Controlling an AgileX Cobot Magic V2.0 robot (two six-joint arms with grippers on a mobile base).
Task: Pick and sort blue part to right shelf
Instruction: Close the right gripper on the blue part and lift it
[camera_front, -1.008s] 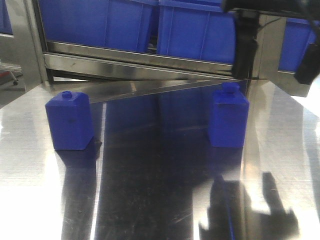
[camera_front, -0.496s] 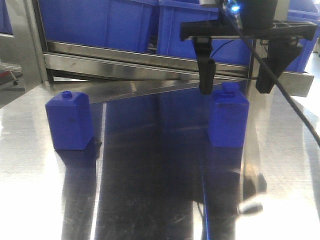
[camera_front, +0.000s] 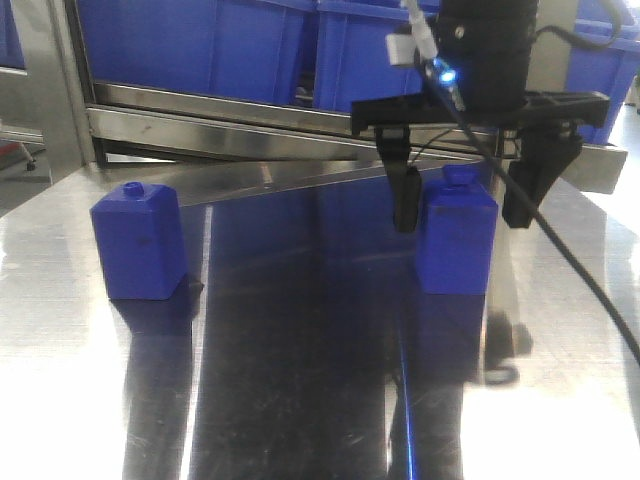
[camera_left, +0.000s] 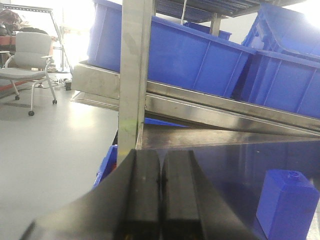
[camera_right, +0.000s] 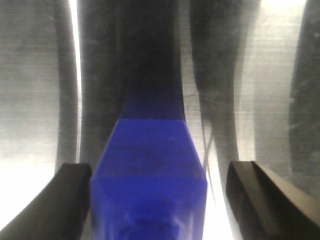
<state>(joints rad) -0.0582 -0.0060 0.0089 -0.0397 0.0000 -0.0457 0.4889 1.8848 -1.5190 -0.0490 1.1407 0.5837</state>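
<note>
Two blue parts stand upright on the steel table: one at the left (camera_front: 139, 243), one at the right (camera_front: 457, 238). My right gripper (camera_front: 462, 205) hangs open over the right one, a finger (camera_front: 405, 198) on each side of its upper half, with a gap on the right side. From the right wrist that blue part (camera_right: 149, 180) fills the space between the open fingers (camera_right: 70, 200). My left gripper (camera_left: 160, 185) is shut on nothing, off the table's left edge; the left blue part (camera_left: 287, 202) sits to its right.
Blue bins (camera_front: 280, 45) sit on a sloped steel shelf (camera_front: 250, 120) behind the table. A shelf upright (camera_left: 135, 75) stands just ahead of the left gripper. An office chair (camera_left: 30, 60) is on the floor far left.
The right arm has come down from above the shelf edge and now straddles the right blue part with open fingers. Both parts have stayed in place.
</note>
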